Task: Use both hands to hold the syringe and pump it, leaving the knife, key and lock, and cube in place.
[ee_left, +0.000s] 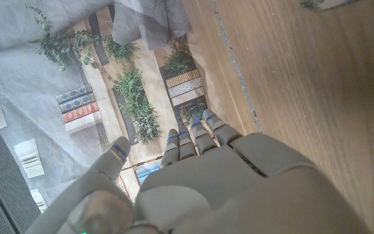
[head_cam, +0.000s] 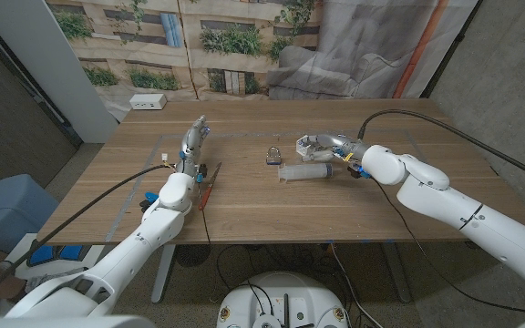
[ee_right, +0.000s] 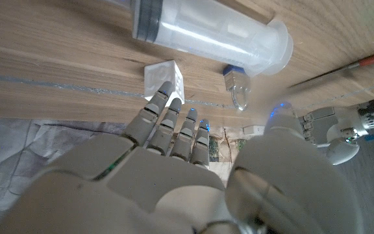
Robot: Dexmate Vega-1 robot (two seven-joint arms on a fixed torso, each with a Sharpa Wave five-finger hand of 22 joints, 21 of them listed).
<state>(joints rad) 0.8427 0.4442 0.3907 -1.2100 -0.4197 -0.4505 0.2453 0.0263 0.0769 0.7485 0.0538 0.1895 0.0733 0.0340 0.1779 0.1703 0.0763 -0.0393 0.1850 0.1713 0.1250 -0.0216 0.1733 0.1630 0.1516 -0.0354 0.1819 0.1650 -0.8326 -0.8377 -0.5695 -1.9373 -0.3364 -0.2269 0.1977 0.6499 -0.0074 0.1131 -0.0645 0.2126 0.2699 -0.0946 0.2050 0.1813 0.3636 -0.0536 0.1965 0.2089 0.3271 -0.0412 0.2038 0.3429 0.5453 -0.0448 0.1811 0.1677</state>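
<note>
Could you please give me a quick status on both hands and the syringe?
Left robot hand open, raised by the knife. Right robot hand open, beside the syringe, not gripping. Syringe flat on the table. Padlock and cube close by.

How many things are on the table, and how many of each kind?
Syringe: 1
Padlock: 1
White cube: 1
Knife with a red handle: 1
White box at the far edge: 1
Total: 5 things. I cannot make out a key from here.
</note>
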